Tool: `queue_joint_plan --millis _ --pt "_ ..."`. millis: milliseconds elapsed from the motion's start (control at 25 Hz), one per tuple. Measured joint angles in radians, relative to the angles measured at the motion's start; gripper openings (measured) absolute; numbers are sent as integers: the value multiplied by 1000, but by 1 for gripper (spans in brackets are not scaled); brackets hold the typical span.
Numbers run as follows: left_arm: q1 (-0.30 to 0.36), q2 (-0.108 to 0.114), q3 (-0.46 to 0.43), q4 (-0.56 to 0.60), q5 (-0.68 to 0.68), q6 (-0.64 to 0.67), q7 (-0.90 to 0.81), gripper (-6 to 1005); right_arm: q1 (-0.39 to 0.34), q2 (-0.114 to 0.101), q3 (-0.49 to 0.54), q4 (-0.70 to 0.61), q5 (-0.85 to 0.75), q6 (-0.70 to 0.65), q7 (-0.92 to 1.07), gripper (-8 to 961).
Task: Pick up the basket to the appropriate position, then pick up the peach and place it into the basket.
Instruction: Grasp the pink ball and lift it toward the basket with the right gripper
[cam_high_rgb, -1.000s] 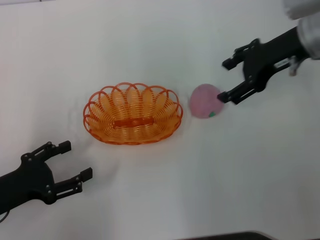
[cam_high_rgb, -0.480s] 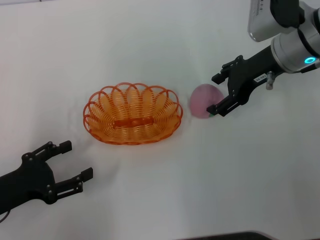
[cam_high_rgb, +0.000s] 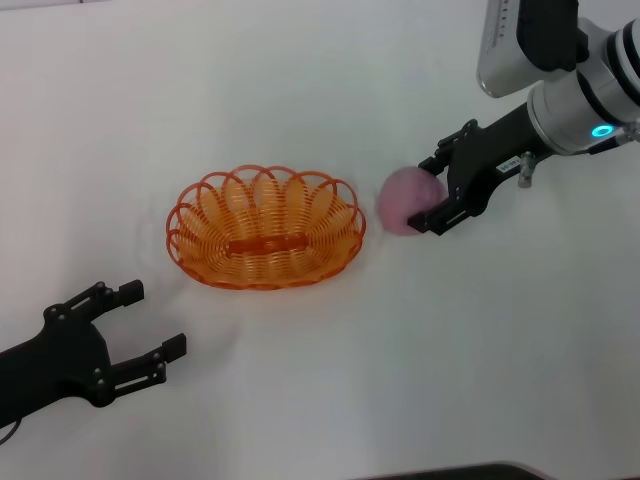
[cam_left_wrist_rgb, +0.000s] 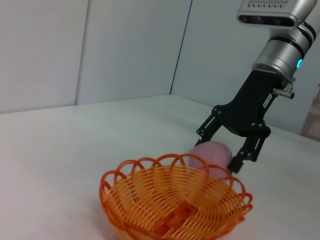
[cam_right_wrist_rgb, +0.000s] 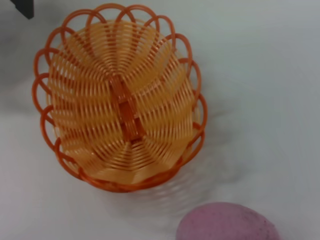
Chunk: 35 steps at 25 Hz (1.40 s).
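The peach (cam_high_rgb: 407, 201) was found on the white worktop (cam_high_rgb: 480, 340), just beside the empty basket (cam_high_rgb: 264, 240) on its right, so only a short carry would be needed. The right gripper (cam_high_rgb: 437, 189) was reached in from the right and angled downward, its fingers spread wide around the peach, not yet closed. The left gripper (cam_high_rgb: 138, 330) was parked near the front-left, fingers apart, nothing held.

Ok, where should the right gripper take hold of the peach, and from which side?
Grip the peach across its round middle, coming from its right, away from the basket. The right gripper is already open there, one finger either side. The peach sits bare on the table.
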Motion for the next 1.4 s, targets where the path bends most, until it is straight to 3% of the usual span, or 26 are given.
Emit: queue_joint_plan --millis 240,680,880,1200,1400 --pt "0 0 0 0 0 -1 -1 886 -15 3 -7 -25 6 0 -4 866" --pt "-3 0 0 0 -2 -2 -8 886 -17 1 -7 -25 2 -5 0 387" --pt "-5 2 0 0 -2 -2 -14 886 -24 0 12 -59 11 -39 -3 333" --pt "-5 1 1 -1 2 -2 -15 886 -87 -5 127 -287 156 -249 -6 251" --pt "-5 1 0 -1 -2 1 -15 886 -95 1 132 -291 233 -279 -12 225"
